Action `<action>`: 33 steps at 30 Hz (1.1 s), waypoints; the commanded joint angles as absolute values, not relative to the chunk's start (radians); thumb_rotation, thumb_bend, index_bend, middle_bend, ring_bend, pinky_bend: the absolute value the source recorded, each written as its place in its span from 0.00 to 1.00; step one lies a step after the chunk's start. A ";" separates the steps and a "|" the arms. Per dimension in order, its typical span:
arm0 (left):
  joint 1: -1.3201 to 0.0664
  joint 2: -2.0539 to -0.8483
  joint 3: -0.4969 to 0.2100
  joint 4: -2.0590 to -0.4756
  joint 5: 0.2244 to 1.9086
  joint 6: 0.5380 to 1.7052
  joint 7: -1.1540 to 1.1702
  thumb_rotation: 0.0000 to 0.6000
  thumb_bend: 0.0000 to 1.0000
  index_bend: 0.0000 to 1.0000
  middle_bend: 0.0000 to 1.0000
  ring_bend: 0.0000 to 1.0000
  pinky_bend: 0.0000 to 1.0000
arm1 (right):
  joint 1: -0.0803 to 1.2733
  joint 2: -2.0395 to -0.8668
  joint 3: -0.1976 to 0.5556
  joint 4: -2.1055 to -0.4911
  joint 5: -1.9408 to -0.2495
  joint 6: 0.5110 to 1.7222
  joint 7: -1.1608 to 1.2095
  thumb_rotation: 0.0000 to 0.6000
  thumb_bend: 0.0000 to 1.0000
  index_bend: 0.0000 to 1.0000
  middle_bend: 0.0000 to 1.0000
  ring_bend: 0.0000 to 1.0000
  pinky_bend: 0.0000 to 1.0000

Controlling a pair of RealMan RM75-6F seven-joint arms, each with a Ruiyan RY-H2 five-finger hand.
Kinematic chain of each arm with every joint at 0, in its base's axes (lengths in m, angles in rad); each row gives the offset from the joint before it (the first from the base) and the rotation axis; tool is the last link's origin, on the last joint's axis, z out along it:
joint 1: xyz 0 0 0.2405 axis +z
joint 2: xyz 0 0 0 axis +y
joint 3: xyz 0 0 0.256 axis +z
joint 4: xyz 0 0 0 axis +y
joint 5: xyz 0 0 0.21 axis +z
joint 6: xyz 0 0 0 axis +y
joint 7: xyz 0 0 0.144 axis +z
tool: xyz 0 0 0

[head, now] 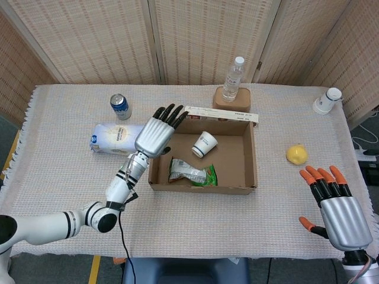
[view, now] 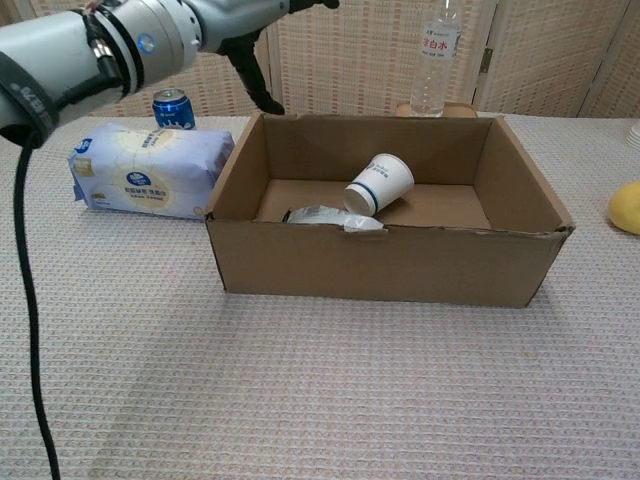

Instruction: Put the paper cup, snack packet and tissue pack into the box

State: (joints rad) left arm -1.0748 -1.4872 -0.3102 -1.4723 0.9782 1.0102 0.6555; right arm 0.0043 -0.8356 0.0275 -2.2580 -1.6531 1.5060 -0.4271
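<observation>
The cardboard box point(head: 251, 155) point(view: 390, 265) sits mid-table. Inside it a white paper cup point(head: 204, 144) point(view: 379, 184) lies on its side, and the green and silver snack packet point(head: 192, 172) point(view: 325, 215) lies flat near the front wall. The blue-white tissue pack point(head: 116, 136) point(view: 147, 175) rests on the cloth left of the box. My left hand point(head: 157, 131) point(view: 210, 25) hovers over the box's left wall, fingers spread, holding nothing. My right hand point(head: 335, 205) is at the table's near right edge, fingers spread and empty.
A blue can point(head: 120, 106) point(view: 172, 107) stands behind the tissue pack. A water bottle point(head: 234, 78) point(view: 435, 55) on a brown stand is behind the box. A yellow fruit point(head: 296, 154) point(view: 625, 207) lies to the right, and a white cup point(head: 327, 100) at the far right.
</observation>
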 commanded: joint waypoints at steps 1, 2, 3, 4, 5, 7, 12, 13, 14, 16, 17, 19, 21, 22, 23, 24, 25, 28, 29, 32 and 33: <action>-1.026 -1.363 -0.260 -1.525 0.897 0.946 0.692 1.00 0.13 0.00 0.00 0.00 0.17 | 0.005 -0.837 0.026 -2.259 -1.655 1.504 -0.429 1.00 0.00 0.12 0.10 0.00 0.00; -1.023 -1.339 -0.251 -1.538 0.877 0.927 0.699 1.00 0.14 0.00 0.00 0.00 0.18 | 0.005 -0.838 0.026 -2.259 -1.655 1.503 -0.430 1.00 0.00 0.12 0.10 0.00 0.00; -1.020 -1.305 -0.235 -1.553 0.844 0.895 0.710 1.00 0.14 0.00 0.00 0.00 0.18 | 0.006 -0.838 0.025 -2.258 -1.655 1.502 -0.432 1.00 0.00 0.12 0.10 0.00 0.00; -1.020 -1.281 -0.223 -1.565 0.819 0.874 0.720 1.00 0.14 0.00 0.00 0.00 0.17 | 0.006 -0.838 0.025 -2.259 -1.653 1.500 -0.434 1.00 0.00 0.12 0.10 0.00 0.00; -1.022 -1.261 -0.211 -1.576 0.796 0.853 0.729 1.00 0.14 0.00 0.00 0.00 0.17 | 0.007 -0.838 0.025 -2.259 -1.651 1.498 -0.435 1.00 0.00 0.12 0.10 0.00 0.00; -1.031 -1.231 -0.188 -1.590 0.757 0.818 0.743 1.00 0.14 0.00 0.00 0.00 0.16 | 0.010 -0.840 0.026 -2.259 -1.649 1.494 -0.439 1.00 0.00 0.12 0.10 0.00 0.00; -1.051 -1.237 -0.146 -1.553 0.748 0.777 0.754 1.00 0.14 0.00 0.00 0.00 0.15 | 0.013 -0.849 0.025 -2.257 -1.655 1.491 -0.447 1.00 0.00 0.12 0.10 0.00 0.00; -1.052 -1.239 -0.144 -1.550 0.746 0.774 0.754 1.00 0.14 0.00 0.00 0.00 0.15 | 0.013 -0.849 0.025 -2.256 -1.655 1.491 -0.448 1.00 0.00 0.12 0.10 0.00 0.00; -1.054 -1.243 -0.140 -1.541 0.742 0.769 0.752 1.00 0.14 0.00 0.00 0.00 0.15 | 0.013 -0.850 0.025 -2.256 -1.654 1.490 -0.449 1.00 0.00 0.12 0.10 0.00 0.00; -1.064 -1.262 -0.127 -1.505 0.725 0.754 0.748 1.00 0.14 0.00 0.00 0.00 0.15 | 0.013 -0.852 0.026 -2.256 -1.650 1.490 -0.453 1.00 0.00 0.12 0.10 0.00 0.00; -1.070 -1.284 -0.129 -1.465 0.693 0.745 0.735 1.00 0.14 0.00 0.00 0.00 0.15 | 0.012 -0.851 0.029 -2.255 -1.643 1.495 -0.454 1.00 0.00 0.12 0.10 0.00 0.00; -1.081 -1.306 -0.131 -1.425 0.668 0.740 0.725 1.00 0.14 0.00 0.00 0.00 0.15 | 0.011 -0.851 0.032 -2.254 -1.638 1.500 -0.454 1.00 0.00 0.12 0.10 0.00 0.00; -1.094 -1.322 -0.126 -1.386 0.646 0.729 0.725 1.00 0.14 0.00 0.00 0.00 0.15 | 0.010 -0.851 0.034 -2.254 -1.635 1.504 -0.455 1.00 0.00 0.12 0.10 0.00 0.00; -1.102 -1.329 -0.121 -1.366 0.635 0.721 0.728 1.00 0.14 0.00 0.00 0.00 0.15 | 0.009 -0.851 0.034 -2.253 -1.635 1.507 -0.456 1.00 0.00 0.12 0.10 0.00 0.00; -1.108 -1.334 -0.116 -1.351 0.628 0.715 0.731 1.00 0.14 0.00 0.00 0.00 0.15 | 0.008 -0.851 0.034 -2.253 -1.635 1.508 -0.456 1.00 0.00 0.12 0.10 0.00 0.00; -1.114 -1.339 -0.111 -1.337 0.624 0.711 0.736 1.00 0.14 0.00 0.00 0.00 0.15 | 0.008 -0.852 0.035 -2.252 -1.635 1.509 -0.456 1.00 0.00 0.12 0.10 0.00 0.00; -1.119 -1.343 -0.105 -1.324 0.620 0.707 0.739 1.00 0.14 0.00 0.00 0.00 0.15 | 0.008 -0.853 0.036 -2.251 -1.635 1.511 -0.457 1.00 0.00 0.12 0.10 0.00 0.00; -1.131 -1.355 -0.092 -1.283 0.596 0.687 0.738 1.00 0.14 0.00 0.00 0.00 0.15 | 0.007 -0.855 0.037 -2.246 -1.646 1.518 -0.455 1.00 0.00 0.12 0.10 0.00 0.00; -1.135 -1.359 -0.088 -1.267 0.583 0.677 0.735 1.00 0.14 0.00 0.00 0.00 0.15 | 0.006 -0.856 0.037 -2.244 -1.651 1.522 -0.453 1.00 0.00 0.12 0.10 0.00 0.00; -1.143 -1.371 -0.078 -1.236 0.546 0.657 0.726 1.00 0.14 0.00 0.00 0.00 0.15 | 0.006 -0.859 0.038 -2.239 -1.655 1.524 -0.454 1.00 0.00 0.12 0.10 0.00 0.00; -1.145 -1.375 -0.074 -1.228 0.539 0.654 0.726 1.00 0.14 0.00 0.00 0.00 0.16 | 0.007 -0.860 0.038 -2.238 -1.653 1.523 -0.454 1.00 0.00 0.12 0.10 0.00 0.00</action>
State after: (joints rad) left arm -1.1392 -1.3673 -0.0815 -1.2389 0.5501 0.6628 0.7295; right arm 0.0066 -0.8598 0.0381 -2.2383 -1.6537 1.5229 -0.4542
